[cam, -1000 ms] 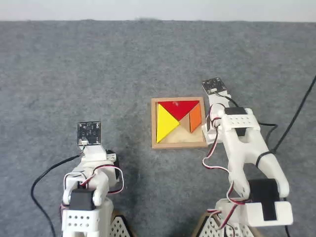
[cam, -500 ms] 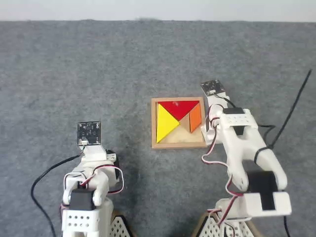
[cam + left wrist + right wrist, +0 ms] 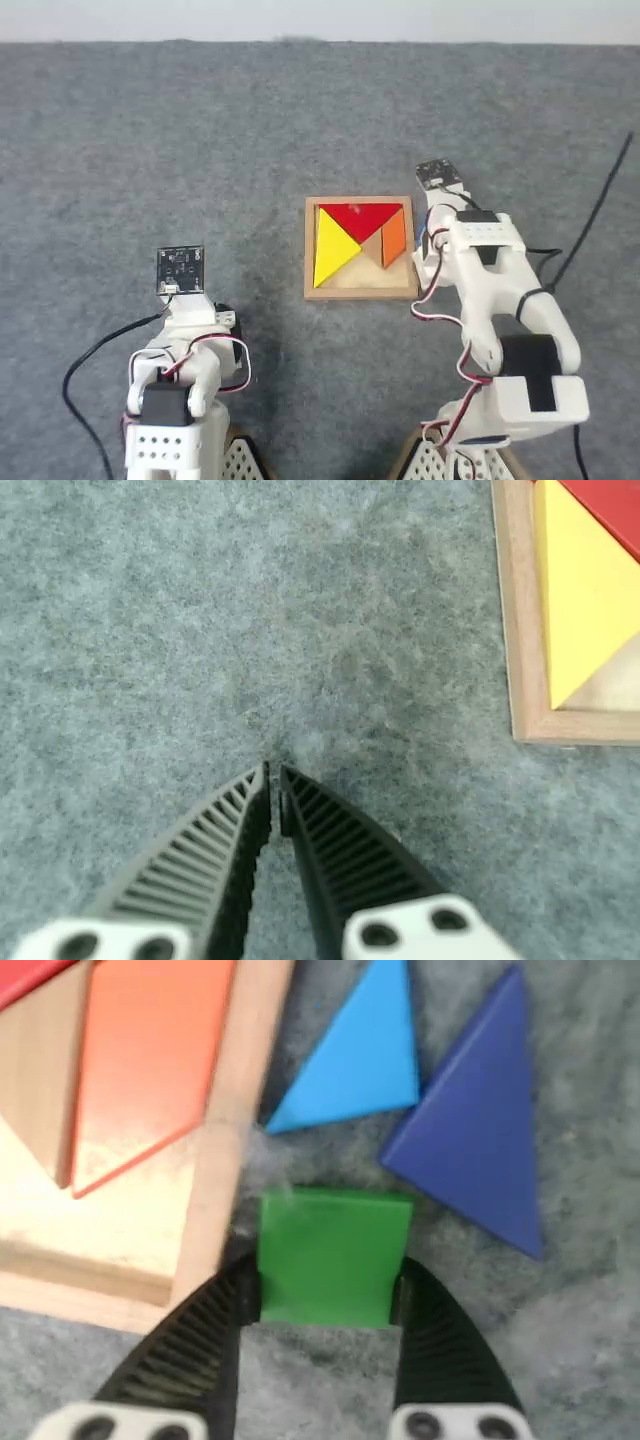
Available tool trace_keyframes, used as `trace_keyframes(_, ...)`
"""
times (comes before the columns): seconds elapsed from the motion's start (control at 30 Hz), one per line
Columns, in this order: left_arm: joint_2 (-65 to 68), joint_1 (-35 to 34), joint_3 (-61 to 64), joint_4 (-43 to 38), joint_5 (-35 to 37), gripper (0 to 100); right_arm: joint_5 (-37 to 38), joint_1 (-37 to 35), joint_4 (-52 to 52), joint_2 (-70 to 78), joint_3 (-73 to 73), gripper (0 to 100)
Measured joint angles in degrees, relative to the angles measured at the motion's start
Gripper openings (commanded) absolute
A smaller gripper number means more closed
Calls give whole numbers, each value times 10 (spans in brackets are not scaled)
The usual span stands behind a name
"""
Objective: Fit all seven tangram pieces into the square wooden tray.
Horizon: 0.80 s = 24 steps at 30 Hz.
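Note:
The square wooden tray [image 3: 360,291] holds a red triangle [image 3: 362,216], a yellow triangle [image 3: 332,250] and an orange parallelogram [image 3: 395,240]. My right arm [image 3: 480,245] hangs over the tray's right edge. In the right wrist view my right gripper [image 3: 322,1280] is shut on a green square [image 3: 335,1257], which lies on the carpet just outside the tray rim [image 3: 235,1130]. A light blue triangle [image 3: 360,1055] and a dark blue triangle [image 3: 475,1150] lie just beyond it. My left gripper [image 3: 272,772] is shut and holds nothing, low over bare carpet to the left of the tray [image 3: 525,680].
Grey carpet covers the table. My left arm [image 3: 180,300] stands at the front left, well away from the tray. Black cables run beside both arm bases. Open carpet stretches behind and to the left of the tray.
The right arm has shifted a little, its wrist swinging slightly left and then back right beside the tray. The left arm has kept still.

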Motion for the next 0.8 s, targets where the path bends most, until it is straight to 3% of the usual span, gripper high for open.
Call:
trace_keyframes(0.23,0,0,0,0,0,14,-2,5,44,-109,0,24)
trace_keyframes(0.43,0,0,0,0,0,14,-1,-84,64,-196,0,22)
trace_keyframes(0.63,0,0,0,0,0,14,69,-208,64,-158,-18,22)
trace_keyframes(0.8,0,0,0,0,0,14,77,-247,64,-60,-68,6)
